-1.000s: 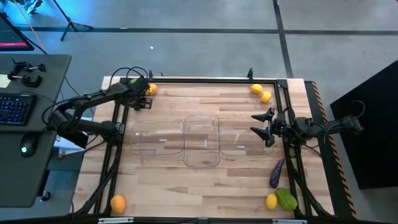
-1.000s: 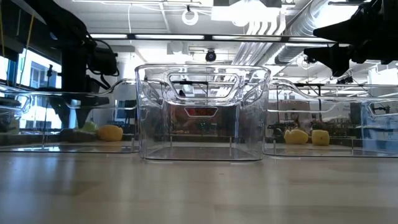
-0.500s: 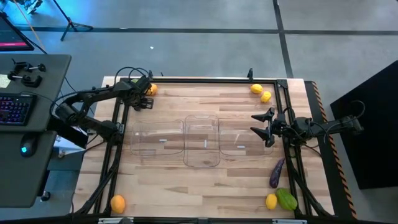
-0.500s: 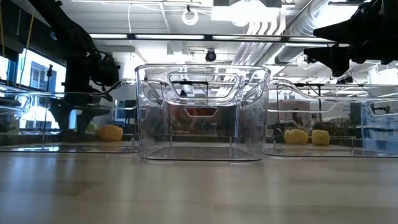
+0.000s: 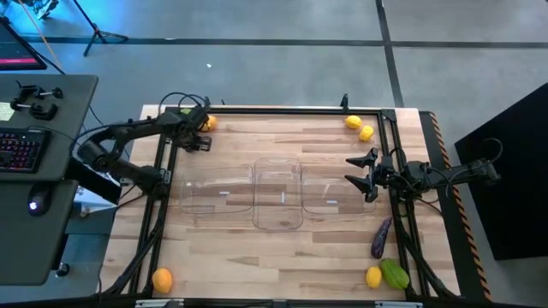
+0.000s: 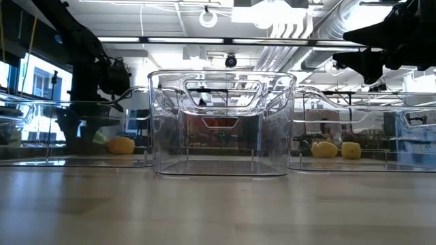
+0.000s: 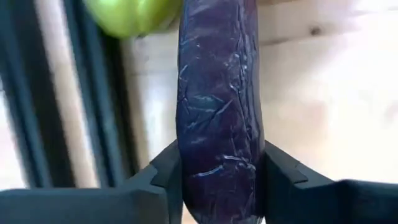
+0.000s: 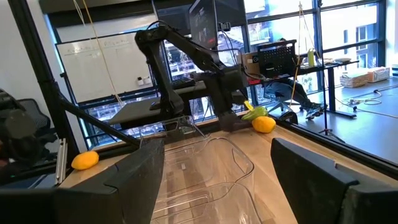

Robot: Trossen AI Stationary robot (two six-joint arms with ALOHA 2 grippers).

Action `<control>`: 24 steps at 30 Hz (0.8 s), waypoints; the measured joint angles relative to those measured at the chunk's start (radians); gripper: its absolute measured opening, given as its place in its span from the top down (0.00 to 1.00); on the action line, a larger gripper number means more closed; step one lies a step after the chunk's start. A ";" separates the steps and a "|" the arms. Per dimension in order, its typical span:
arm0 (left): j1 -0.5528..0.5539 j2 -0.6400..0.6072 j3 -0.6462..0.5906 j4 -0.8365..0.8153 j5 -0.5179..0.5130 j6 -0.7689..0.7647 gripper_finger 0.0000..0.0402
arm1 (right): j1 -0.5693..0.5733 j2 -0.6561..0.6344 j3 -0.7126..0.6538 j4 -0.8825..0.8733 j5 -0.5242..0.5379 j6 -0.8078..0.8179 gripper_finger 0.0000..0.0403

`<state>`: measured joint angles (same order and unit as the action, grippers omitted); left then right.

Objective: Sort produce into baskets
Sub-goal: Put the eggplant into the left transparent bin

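Clamping a dark purple eggplant (image 7: 219, 112), the left pincer (image 5: 190, 128) sits at the bench's (image 5: 282, 248) far-left corner; the right pincer (image 5: 363, 175) hangs wide open, empty.

Three clear bins are sitting side by side on the table (image 6: 218, 211); the middle bin (image 6: 221, 122) is standing nearest. Yellow fruit (image 6: 121, 145) is lying behind.

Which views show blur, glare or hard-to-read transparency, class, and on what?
Left wrist view: the slim dark purple eggplant between the left gripper fingers is sharp, while the green lumpy piece and wooden table behind are soft. Low view: the clear plastic middle bin mirrors ceiling lights. High view: the bins nearly vanish against the wood; the right gripper hangs open.
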<state>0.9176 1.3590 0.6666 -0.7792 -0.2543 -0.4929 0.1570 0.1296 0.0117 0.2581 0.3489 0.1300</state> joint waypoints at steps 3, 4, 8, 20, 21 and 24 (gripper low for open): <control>-0.006 -0.120 0.000 -0.108 0.010 -0.007 0.70 | 0.000 0.000 0.000 0.000 0.000 0.000 0.30; -0.010 -0.173 0.000 -0.148 0.005 -0.022 0.70 | 0.000 0.000 0.000 0.000 0.000 0.000 0.30; -0.028 -0.403 0.000 -0.249 -0.006 -0.124 0.70 | 0.000 0.000 0.000 0.000 0.000 0.000 0.30; -0.409 -0.756 0.027 0.070 0.430 -0.273 0.70 | 0.000 0.000 0.000 -0.001 0.000 0.000 0.30; -0.458 -0.755 0.040 0.107 0.430 -0.255 0.70 | 0.000 0.000 0.000 -0.001 0.000 0.000 0.30; -0.606 -0.728 0.086 0.111 0.431 -0.155 0.70 | 0.000 0.000 0.000 -0.001 0.000 0.000 0.30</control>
<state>0.3112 0.6306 0.7527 -0.6680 0.1767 -0.6480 0.1570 0.1299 0.0116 0.2573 0.3489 0.1302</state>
